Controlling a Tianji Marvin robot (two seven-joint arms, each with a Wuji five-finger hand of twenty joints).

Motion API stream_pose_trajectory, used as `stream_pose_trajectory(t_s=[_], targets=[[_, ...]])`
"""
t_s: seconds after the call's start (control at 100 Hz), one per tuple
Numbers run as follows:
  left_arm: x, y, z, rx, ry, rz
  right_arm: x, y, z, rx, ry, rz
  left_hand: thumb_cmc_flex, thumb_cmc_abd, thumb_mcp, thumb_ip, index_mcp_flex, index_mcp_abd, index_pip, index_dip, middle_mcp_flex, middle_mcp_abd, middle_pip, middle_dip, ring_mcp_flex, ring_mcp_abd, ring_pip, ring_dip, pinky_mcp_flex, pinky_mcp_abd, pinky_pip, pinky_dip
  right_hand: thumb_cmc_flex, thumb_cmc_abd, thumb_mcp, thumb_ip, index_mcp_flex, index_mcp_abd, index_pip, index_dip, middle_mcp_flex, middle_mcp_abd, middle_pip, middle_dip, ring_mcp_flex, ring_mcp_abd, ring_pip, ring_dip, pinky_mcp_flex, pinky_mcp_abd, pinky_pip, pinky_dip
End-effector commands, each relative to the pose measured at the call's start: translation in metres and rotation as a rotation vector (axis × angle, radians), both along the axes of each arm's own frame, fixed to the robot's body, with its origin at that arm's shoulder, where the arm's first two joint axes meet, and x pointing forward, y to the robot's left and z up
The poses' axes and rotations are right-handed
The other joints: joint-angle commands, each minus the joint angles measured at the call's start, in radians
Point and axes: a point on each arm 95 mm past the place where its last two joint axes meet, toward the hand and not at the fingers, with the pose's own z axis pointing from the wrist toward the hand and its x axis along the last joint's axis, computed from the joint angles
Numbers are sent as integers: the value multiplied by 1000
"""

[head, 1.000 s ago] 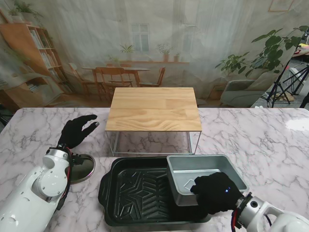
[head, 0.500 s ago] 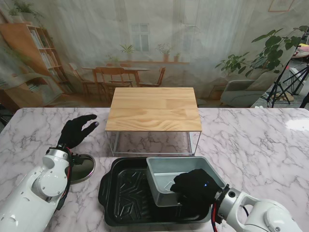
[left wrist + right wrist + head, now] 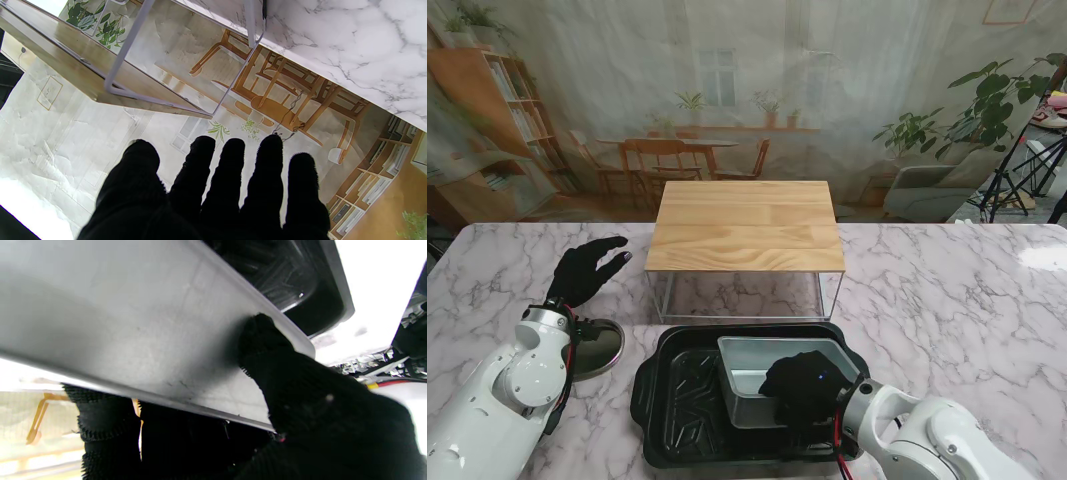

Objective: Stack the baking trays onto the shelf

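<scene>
A large black baking tray (image 3: 689, 400) with a ribbed floor lies on the marble table near me. Inside it, toward its right end, sits a smaller grey metal tray (image 3: 749, 370). My right hand (image 3: 805, 384) is shut on the grey tray's near right wall; the right wrist view shows the grey tray (image 3: 126, 330) with the thumb (image 3: 263, 340) on one face and the other fingers (image 3: 100, 416) behind it. The wooden-topped shelf (image 3: 745, 225) on white wire legs stands farther from me. My left hand (image 3: 587, 268) hovers open left of the shelf, fingers (image 3: 230, 173) spread.
A round dark lid-like disc (image 3: 597, 348) lies beside my left forearm, just left of the black tray. Marble table (image 3: 967, 290) stretches to the right of the shelf. The left wrist view shows the shelf's wire frame (image 3: 133, 50).
My right hand has carried the grey tray leftward, from overhanging the black tray's right edge to fully over its inside. The left hand has not moved.
</scene>
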Motion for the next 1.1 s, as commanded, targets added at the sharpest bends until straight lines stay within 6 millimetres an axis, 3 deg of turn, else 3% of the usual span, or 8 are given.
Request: stream_pose_trajectory(t_s=[0.0, 0.21, 0.43, 0.49, 0.61, 0.73, 0.95, 1.09], targets=[[0, -2, -1, -4, 6, -8, 6, 0, -1, 7, 5, -12, 31, 52, -25, -12, -32, -17, -3, -9, -18, -14, 18, 8, -9, 3, 25, 9, -13, -26, 8, -6, 208, 170, 218, 168, 140, -165, 129, 58, 13, 13, -5, -2, 65, -23, 160, 30, 37, 23, 71, 36], [0, -2, -1, -7, 6, -8, 14, 7, -13, 2, 29, -34, 33, 54, -25, -12, -33, -18, -3, -9, -18, -13, 19, 8, -10, 4, 25, 9, -11, -27, 11, -5, 185, 181, 214, 180, 96, -171, 95, 32, 12, 9, -60, -43, 60, -3, 62, -4, 17, 34, 11, -2], [0, -2, -1, -7, 6, -7, 23, 11, -28, -29, 61, -59, 31, 54, -25, -12, -32, -18, -3, -9, -18, -14, 19, 8, -10, 3, 26, 9, -11, -27, 11, -5, 130, 221, 131, 211, -130, -166, 30, -1, -35, 13, -154, -117, 50, 2, -126, -34, -47, 15, -68, -58], [0, -2, -1, -7, 6, -7, 26, 11, -32, -45, 89, -66, 32, 55, -25, -12, -33, -17, -3, -9, -18, -13, 19, 8, -10, 3, 25, 9, -12, -27, 11, -5, 102, 243, 47, 231, -223, -150, 100, -163, -65, 21, -170, -130, 31, 5, -167, -10, -70, 6, -83, -64], [0, -2, -1, -7, 5, -7, 30, 12, -38, -59, 139, -85, 32, 55, -24, -12, -33, -17, -3, -9, -18, -14, 19, 8, -10, 3, 26, 9, -12, -26, 11, -5, 53, 255, -97, 250, -352, -127, 217, -275, -120, 29, -173, -160, -17, 21, -203, -15, -125, 9, -114, -71], [0, -2, -1, -7, 5, -7, 27, 13, -37, -72, 162, -97, 32, 55, -25, -12, -32, -17, -2, -9, -17, -13, 20, 8, -10, 4, 26, 9, -12, -27, 11, -5, -126, 234, -154, 261, -405, -97, 214, -302, -182, 29, -175, -192, -75, 38, -227, -23, -191, 38, -147, -69], [1, -2, -2, -7, 7, -8, 23, 13, -38, -78, 203, -126, 32, 55, -25, -12, -33, -16, -3, -9, -18, -13, 20, 8, -10, 3, 26, 9, -12, -25, 11, -5, -356, 321, -193, 377, -414, -73, -36, -159, -263, 17, -222, -261, -208, 41, -266, -45, -356, 140, -229, 25], [1, -2, -2, -6, 9, -8, 20, 10, -33, -37, 214, -154, 32, 55, -24, -11, -31, -16, -2, -9, -16, -14, 21, 9, -9, 4, 26, 9, -10, -24, 13, -4, -403, 348, -248, 380, -447, -89, -63, -136, -305, 12, -245, -274, -288, 42, -282, -54, -430, 154, -228, 53]])
